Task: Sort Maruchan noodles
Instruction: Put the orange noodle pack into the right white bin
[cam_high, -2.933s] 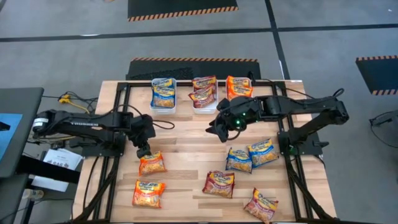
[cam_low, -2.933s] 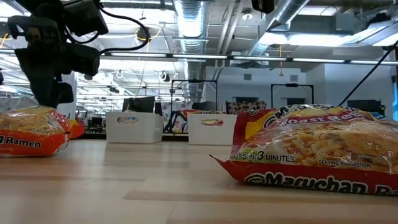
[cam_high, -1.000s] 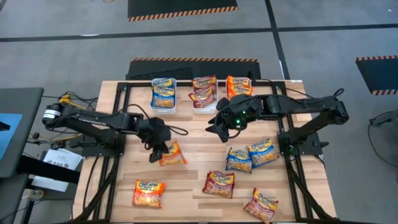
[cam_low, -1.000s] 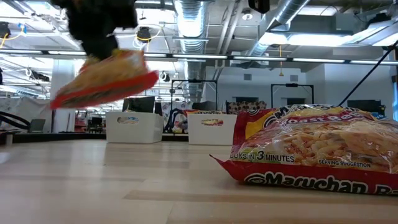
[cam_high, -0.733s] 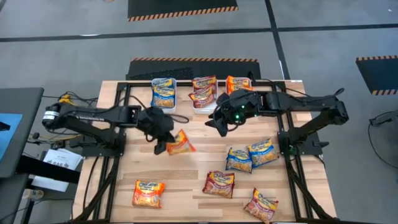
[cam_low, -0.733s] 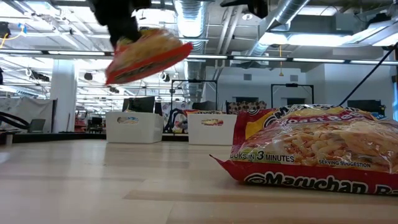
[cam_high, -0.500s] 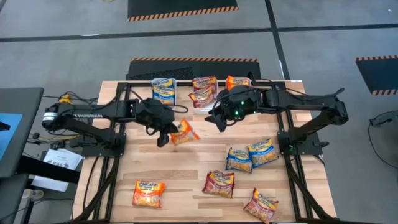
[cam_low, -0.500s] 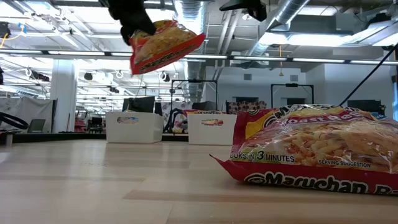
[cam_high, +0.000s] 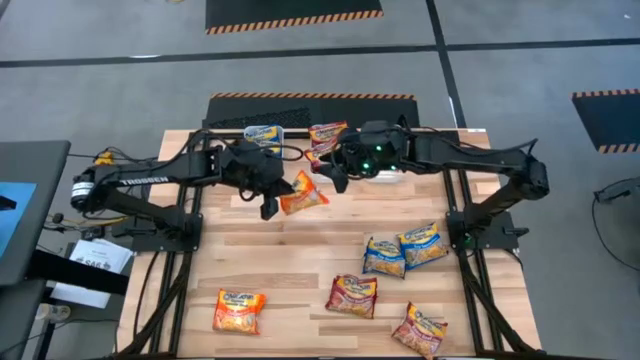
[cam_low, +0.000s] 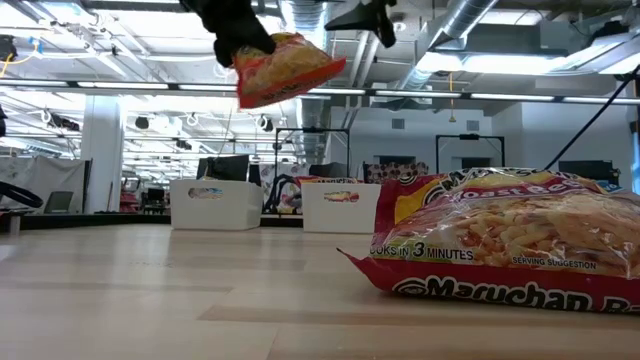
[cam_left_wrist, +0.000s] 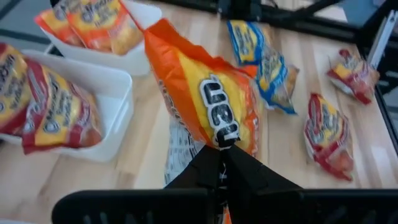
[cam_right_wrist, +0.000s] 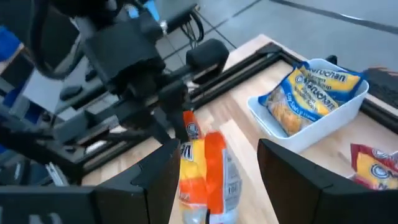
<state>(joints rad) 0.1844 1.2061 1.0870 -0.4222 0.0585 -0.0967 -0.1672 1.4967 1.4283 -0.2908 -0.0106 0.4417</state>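
My left gripper (cam_high: 271, 206) is shut on an orange Maruchan noodle packet (cam_high: 303, 193), held in the air in front of the white bins at the table's far edge. In the low view the packet (cam_low: 287, 68) hangs high beside that gripper (cam_low: 238, 35). My right gripper (cam_high: 331, 176) stands open just to the right of the packet and faces it. In its wrist view the packet (cam_right_wrist: 208, 171) shows beyond and between the open fingers (cam_right_wrist: 217, 180), apart from them. Other packets lie flat on the table: orange (cam_high: 238, 310), maroon (cam_high: 352, 294), blue (cam_high: 384, 256). My left gripper pinches the orange packet by its crimped end edge (cam_left_wrist: 219, 138) between its two shut fingers. The fingers slant downward toward the table's right. The packet stands out beyond the fingertips, tilted and lifted clear of the table.
Three white bins stand along the far edge: one with blue packets (cam_high: 262, 136), one with maroon packets (cam_high: 325, 136), and one with orange packets (cam_left_wrist: 93, 28), which my right arm covers in the high view. More packets lie at the near right (cam_high: 420, 330), (cam_high: 424, 243). A maroon packet (cam_low: 510, 240) lies close to the low camera.
My left gripper has carried the orange packet up and toward the table's far edge and right, nearer the bins, turning as it went; the packet stays clear of the table. My right gripper, still open, has moved toward the far edge and left, closer to the packet.
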